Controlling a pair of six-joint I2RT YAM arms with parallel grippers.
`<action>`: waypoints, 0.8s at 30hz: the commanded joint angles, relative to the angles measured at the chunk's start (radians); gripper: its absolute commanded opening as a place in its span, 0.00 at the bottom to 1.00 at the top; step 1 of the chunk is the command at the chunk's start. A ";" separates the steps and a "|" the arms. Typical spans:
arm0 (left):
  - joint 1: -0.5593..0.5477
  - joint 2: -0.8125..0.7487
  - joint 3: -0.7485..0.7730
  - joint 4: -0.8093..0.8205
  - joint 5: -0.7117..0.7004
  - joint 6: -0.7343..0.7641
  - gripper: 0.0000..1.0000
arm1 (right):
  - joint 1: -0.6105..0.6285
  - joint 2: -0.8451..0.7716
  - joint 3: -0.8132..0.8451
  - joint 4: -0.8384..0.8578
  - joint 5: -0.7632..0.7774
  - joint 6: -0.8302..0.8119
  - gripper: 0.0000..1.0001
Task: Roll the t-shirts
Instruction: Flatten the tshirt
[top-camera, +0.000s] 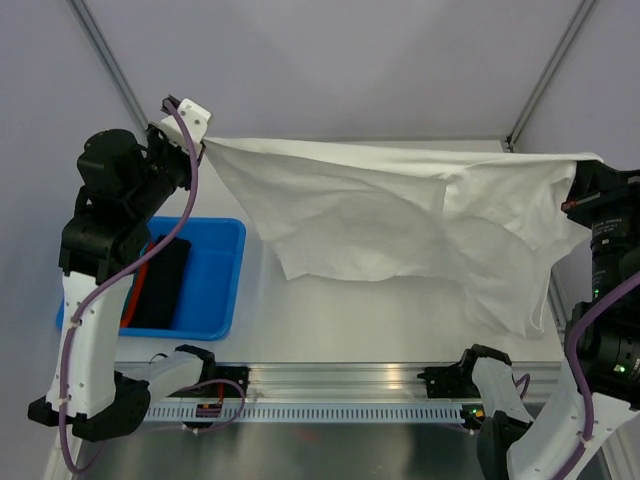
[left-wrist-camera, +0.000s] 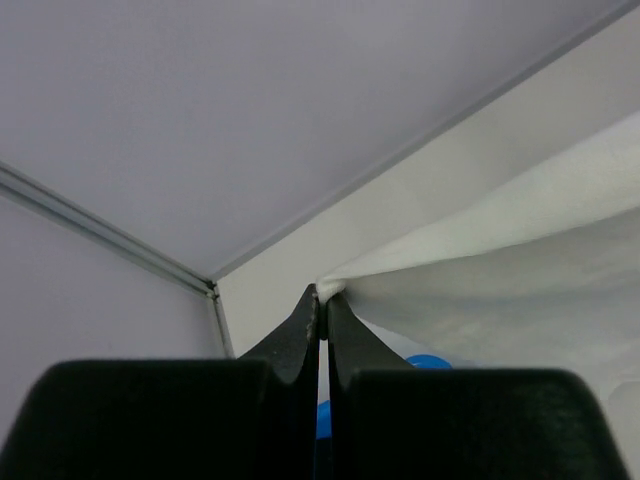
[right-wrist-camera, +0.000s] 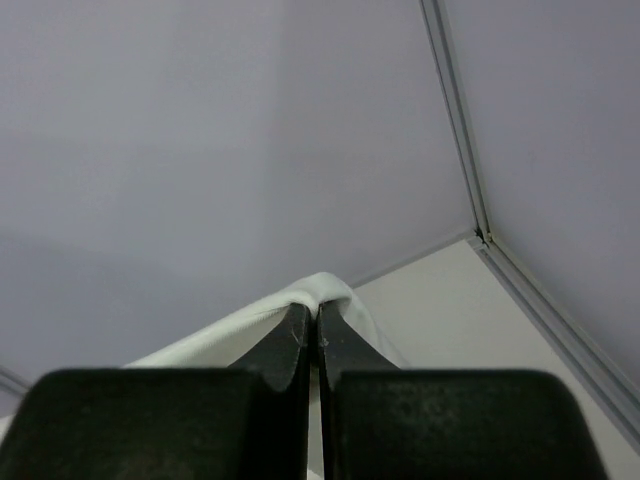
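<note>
Left pincer (left-wrist-camera: 322, 298) and right pincer (right-wrist-camera: 311, 315) both pinched shut on the white shirt (top-camera: 380, 215), spread mid-frame; rolling's not started.

I record my left arm (top-camera: 85, 340), at frame left: black joint housings, white link shells, a purple cable (top-camera: 193, 175) running alongside. Right arm (top-camera: 560, 425), at frame right, matches, green lamp (top-camera: 619, 368) lit. Jaws matte black, tapered.

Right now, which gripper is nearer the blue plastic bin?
Left. The left gripper pinches a corner of the white cloth t-shirt just beyond the far edge of the blue plastic bin; the right gripper pinches the shirt's other end, well off to the bin's right.
</note>
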 joint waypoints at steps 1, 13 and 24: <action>0.006 0.083 0.058 -0.013 -0.134 -0.013 0.02 | -0.005 0.107 0.002 -0.020 -0.006 -0.002 0.00; 0.006 0.472 0.378 0.041 -0.209 -0.021 0.02 | -0.004 0.524 0.095 0.351 -0.357 0.236 0.00; 0.035 0.710 0.724 0.097 -0.268 -0.025 0.02 | 0.044 0.983 0.715 0.385 -0.471 0.276 0.00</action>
